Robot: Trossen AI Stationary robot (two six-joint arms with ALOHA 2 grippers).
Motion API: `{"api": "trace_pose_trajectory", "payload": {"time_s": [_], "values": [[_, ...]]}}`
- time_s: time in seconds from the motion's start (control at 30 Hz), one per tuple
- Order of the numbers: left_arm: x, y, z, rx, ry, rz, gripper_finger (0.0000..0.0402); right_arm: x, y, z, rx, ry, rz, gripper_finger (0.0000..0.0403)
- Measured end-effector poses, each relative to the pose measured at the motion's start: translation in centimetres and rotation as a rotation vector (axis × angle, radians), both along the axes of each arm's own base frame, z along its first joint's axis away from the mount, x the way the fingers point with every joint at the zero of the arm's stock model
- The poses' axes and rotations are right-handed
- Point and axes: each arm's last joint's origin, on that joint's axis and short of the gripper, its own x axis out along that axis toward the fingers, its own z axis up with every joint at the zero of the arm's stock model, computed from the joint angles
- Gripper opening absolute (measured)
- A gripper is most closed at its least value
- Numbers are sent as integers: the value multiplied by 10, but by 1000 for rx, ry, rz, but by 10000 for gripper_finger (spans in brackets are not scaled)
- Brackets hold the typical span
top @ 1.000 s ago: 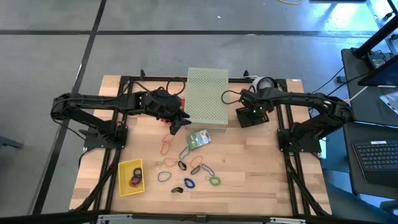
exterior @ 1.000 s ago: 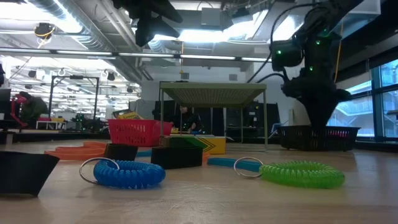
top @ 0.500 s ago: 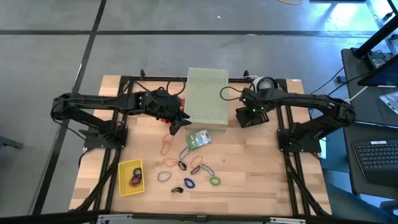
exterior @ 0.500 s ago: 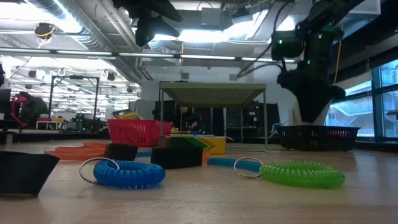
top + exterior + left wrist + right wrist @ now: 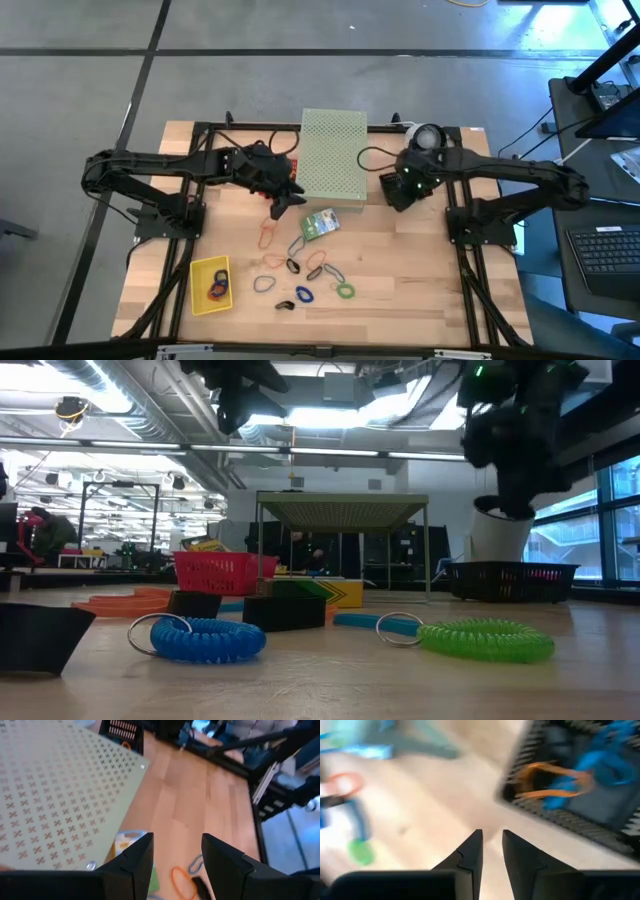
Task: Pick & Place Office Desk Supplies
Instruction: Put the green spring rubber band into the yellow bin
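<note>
The right gripper's (image 5: 491,851) jaws stand narrow, a thin gap between the tips, with nothing between them. The left gripper's (image 5: 176,855) jaws stand part open, also with nothing in them.

In the high view the right gripper (image 5: 400,192) hangs over the black basket (image 5: 394,187) at the right of the pale green perforated box (image 5: 333,155). Its wrist view shows orange and blue loops already lying in that basket (image 5: 580,780). The left gripper (image 5: 288,197) sits at the near-left corner of the perforated box.

The loose supplies lie in a cluster near the middle of the table (image 5: 420,270), nearer than both grippers. The green-and-yellow card box (image 5: 320,224) is just near of the perforated box, with its long axis running at a slant, left-near to right-far. An orange loop (image 5: 266,235) lies left of it. Further toward the near edge are the blue coil (image 5: 304,294), the green coil (image 5: 345,291) and small black clips (image 5: 293,266). A yellow tray (image 5: 199,289) at the near left holds several loops.

Judged from this layout, the left gripper is much the nearer to the orange loop and the card box, which lie just near of it, the loop slightly left and the box slightly right. The right gripper would have to travel left and near across open table to reach the green coil.
</note>
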Motion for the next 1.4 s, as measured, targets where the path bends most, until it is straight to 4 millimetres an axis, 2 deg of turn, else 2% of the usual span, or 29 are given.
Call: {"api": "trace_pose_trajectory", "payload": {"time_s": [0.2,0.33,0.5,0.6,0.87,1.07,1.27,1.4], "values": [[-5,-1,-7,36,78,-50,161,8,45,17,40,-206,127,58],[-6,-2,-8,22,97,-76,161,19,79,19,78,-293,209,46],[-6,-2,-8,30,94,-92,161,33,116,9,66,-266,286,39],[-6,-2,-8,31,93,-93,161,49,136,17,11,-266,361,38],[-6,-3,-9,32,97,-126,161,100,169,27,-61,-141,513,38],[-11,-4,-14,59,155,-195,161,121,193,15,-37,-107,551,38],[-21,-5,-24,74,286,-249,161,132,213,-12,10,-65,513,38],[-23,-14,-25,22,296,-339,161,141,222,-30,31,-63,468,38]]}}
